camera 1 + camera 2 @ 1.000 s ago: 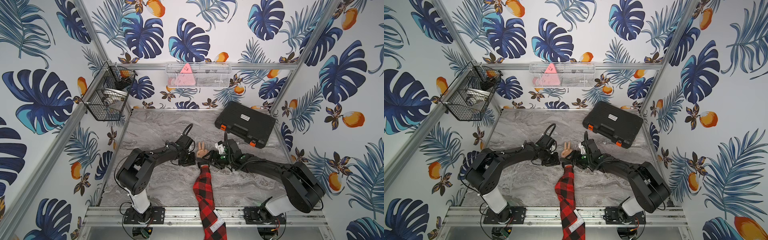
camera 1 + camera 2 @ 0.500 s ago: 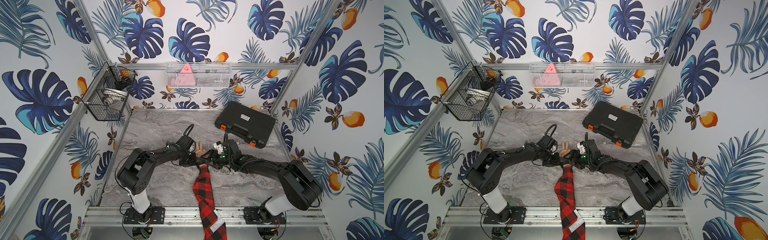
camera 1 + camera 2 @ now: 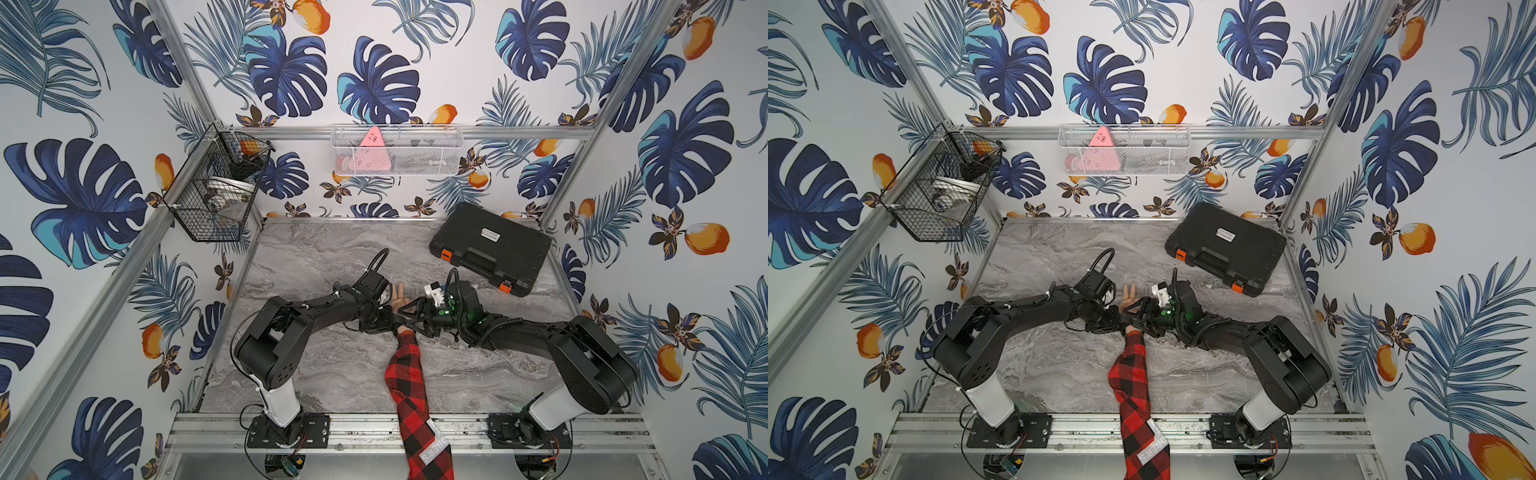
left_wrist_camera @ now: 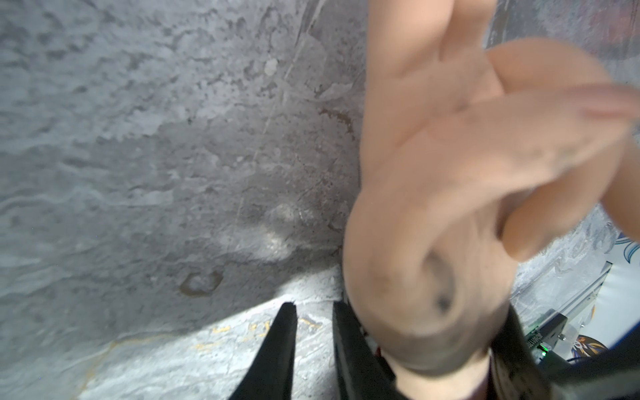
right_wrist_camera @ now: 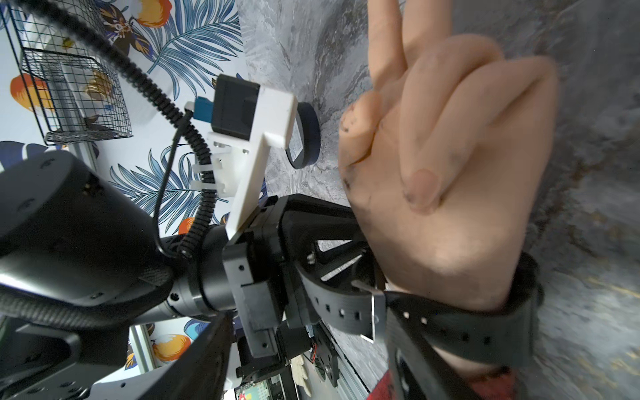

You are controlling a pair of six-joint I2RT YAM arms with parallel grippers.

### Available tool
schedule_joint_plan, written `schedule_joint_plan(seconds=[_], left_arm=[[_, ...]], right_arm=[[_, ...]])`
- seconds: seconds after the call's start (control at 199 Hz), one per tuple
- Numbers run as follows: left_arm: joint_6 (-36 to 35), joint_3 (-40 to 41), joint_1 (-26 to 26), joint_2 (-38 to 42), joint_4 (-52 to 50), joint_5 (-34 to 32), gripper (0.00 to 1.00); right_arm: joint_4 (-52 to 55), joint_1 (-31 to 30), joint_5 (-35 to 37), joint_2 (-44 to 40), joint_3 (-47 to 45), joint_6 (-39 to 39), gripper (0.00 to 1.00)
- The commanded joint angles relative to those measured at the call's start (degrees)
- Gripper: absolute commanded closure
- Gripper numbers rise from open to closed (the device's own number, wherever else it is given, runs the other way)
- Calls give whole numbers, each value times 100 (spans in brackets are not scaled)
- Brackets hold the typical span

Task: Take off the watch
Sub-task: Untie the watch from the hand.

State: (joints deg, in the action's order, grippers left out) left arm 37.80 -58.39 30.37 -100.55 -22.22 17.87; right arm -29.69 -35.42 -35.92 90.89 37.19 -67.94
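Note:
The mannequin hand [image 3: 398, 291] lies on the marble table in a red plaid sleeve [image 3: 405, 374]. The watch [image 5: 485, 332] sits on its wrist: a black holed strap with a metal buckle [image 5: 375, 311], its case hidden. The strap's free end runs from the buckle toward my left gripper [image 3: 386, 323]. That gripper presses against the wrist from the left. Its jaws [image 4: 311, 306] stand a narrow gap apart with only table showing between them. My right gripper [image 3: 405, 320] is open wide around the wrist from the right, one of its fingers [image 5: 204, 356] dark and blurred.
A black camera on a white mount sits on my left gripper. A black tool case [image 3: 490, 249] sits at the back right. A black wire basket [image 3: 216, 195] and a white mesh basket [image 3: 397, 149] hang on the walls.
Both grippers have crept slightly closer in on the wrist. The hand and sleeve have shifted slightly to the left.

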Motion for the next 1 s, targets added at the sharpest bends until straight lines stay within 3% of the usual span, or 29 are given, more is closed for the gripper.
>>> schedule_joint_plan(seconds=[0.0, 0.256, 0.467, 0.713, 0.999], left_arm=[[55, -41, 23, 18, 44, 16, 75], [43, -43, 29, 25, 24, -3, 75], [-164, -120, 30, 154, -258, -276, 73], [-1010, -406, -32, 674, -943, -1072, 66], [-2349, -796, -31, 1195, -1115, -1237, 53]], right_arm=[[-821, -5, -174, 41, -10, -303, 29], [-1225, -6, -240, 41, -46, -378, 30], [-518, 99, -62, -158, -39, -55, 30], [1752, 343, 474, -739, 440, 1204, 29], [2355, 798, 385, -887, 578, 1676, 29]])
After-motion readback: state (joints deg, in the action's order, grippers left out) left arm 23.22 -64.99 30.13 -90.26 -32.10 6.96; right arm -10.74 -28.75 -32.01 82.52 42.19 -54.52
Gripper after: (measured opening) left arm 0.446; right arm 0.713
